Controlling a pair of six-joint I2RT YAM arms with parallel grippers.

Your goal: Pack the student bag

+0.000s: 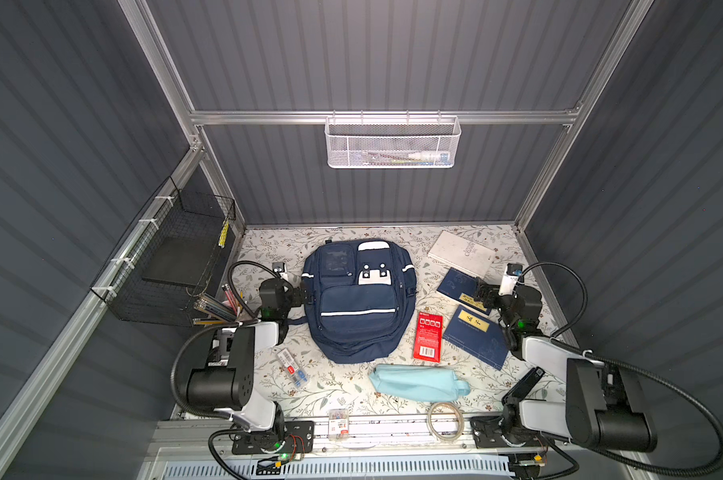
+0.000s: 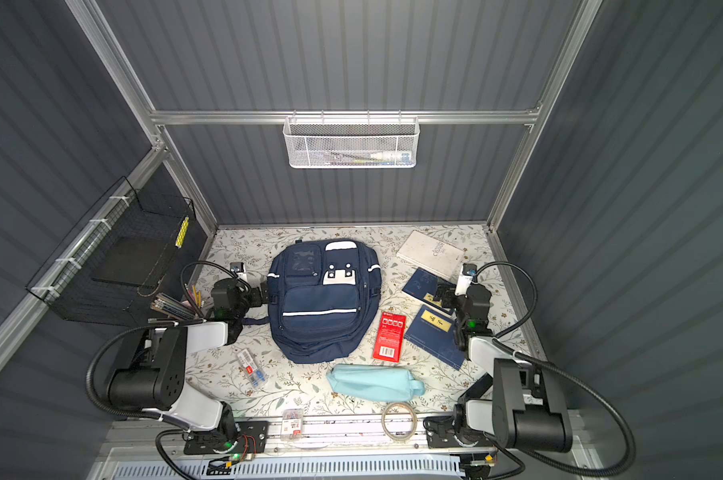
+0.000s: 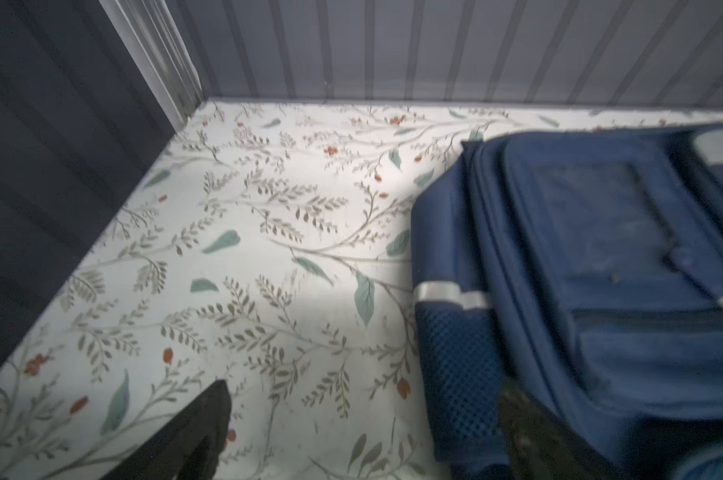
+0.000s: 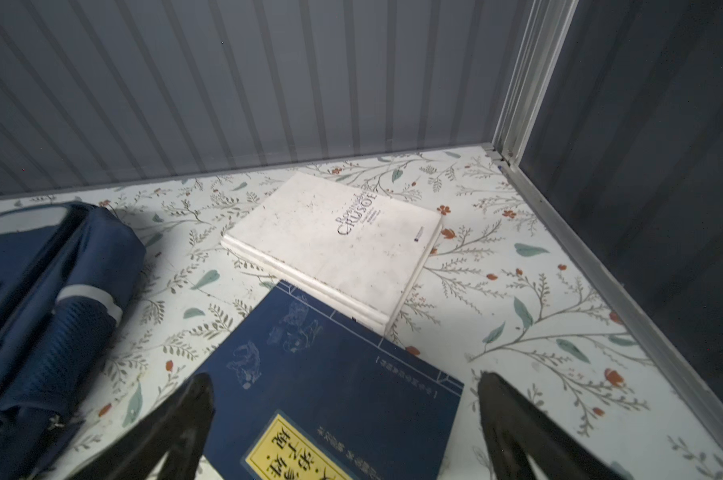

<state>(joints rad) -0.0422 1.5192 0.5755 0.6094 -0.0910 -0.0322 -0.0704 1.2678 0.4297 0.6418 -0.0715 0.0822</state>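
Packing has not really started, by my reading. The student bag (image 1: 357, 299) lies flat on the worktop (image 1: 268, 249), left of the middle. Its front pockets face up and its top points at the far wall. Every zip I can see looks shut, and nothing sticks out of it. The things to go in are spread around it. To the right are a white book (image 1: 461, 253) at the far side, a blue book (image 1: 459, 286) with its far corner against the white book, a second blue book (image 1: 476, 336) nearer, and a red packet (image 1: 428, 336) just beside the bag. A light-blue pouch (image 1: 418, 382) lies near the front edge.

My left pincer (image 1: 306, 296) is spread wide and holds nothing. It sits right at the bag's left flank, by the mesh side pocket (image 3: 459, 365). One finger (image 3: 202, 428) is clear over the bare worktop. The other is up against the bag's side, and I cannot tell whether it presses the fabric.

My right pincer (image 4: 347, 415) is spread just as wide and is also empty. It hangs above the far blue book with one finger over the cover and the other past its edge (I cannot make out whether the tips touch).

I judge the step in hand to be getting the bag open while my right pincer heads for the bag's right side. Next I need to find the main zip pull along the far edge and steady the fabric with my left. Later, a flat book will give my right no edge to bite, so I would have to lift or slide one side first.
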